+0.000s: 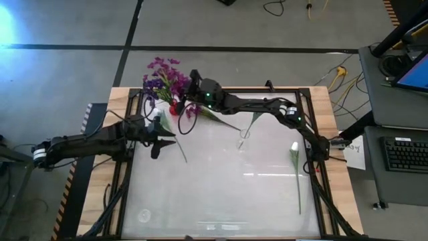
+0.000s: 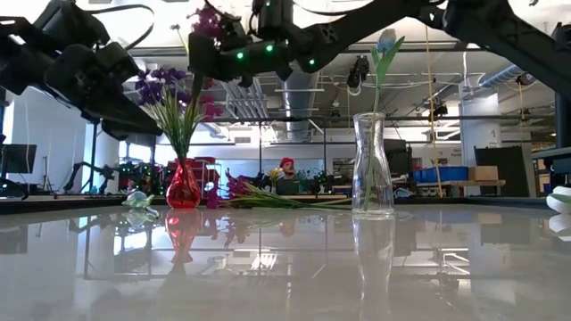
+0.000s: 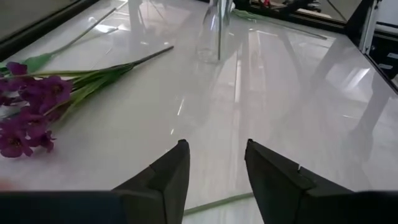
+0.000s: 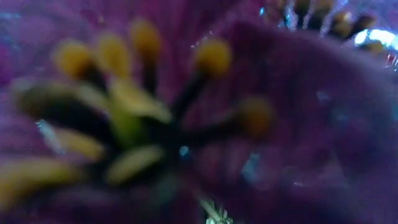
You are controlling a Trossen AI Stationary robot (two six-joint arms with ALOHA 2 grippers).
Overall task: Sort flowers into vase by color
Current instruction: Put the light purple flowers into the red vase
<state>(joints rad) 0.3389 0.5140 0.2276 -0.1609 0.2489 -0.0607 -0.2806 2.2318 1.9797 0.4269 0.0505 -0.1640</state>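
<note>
A red vase (image 1: 175, 106) at the far left holds purple flowers (image 1: 162, 75). My right gripper (image 1: 192, 83) reaches across to it, shut, with a purple blossom (image 4: 186, 112) filling its wrist view. A clear vase (image 2: 372, 165) at the table's middle holds one pale bud on a green stalk (image 2: 384, 53). Another purple flower (image 3: 37, 106) lies flat between the vases. My left gripper (image 3: 216, 158) hovers open low at the table's left. A white flower (image 1: 158, 120) lies beside it, its thin stalk (image 3: 217, 202) running under the fingers. A second white flower (image 1: 295, 148) lies at the right. My right gripper is shut with a purple flower (image 2: 207, 18) at its tip, high beside the red vase's bunch. The blossom right before the wrist camera hides the fingers and the place of contact. Which part it has cannot be told.
A black frame (image 1: 221, 89) runs around the glossy white table top. The near half of the table (image 1: 221, 201) holds only the right white flower's long stalk (image 1: 298, 194). A person (image 2: 285, 174) shows in the room beyond the far edge.
</note>
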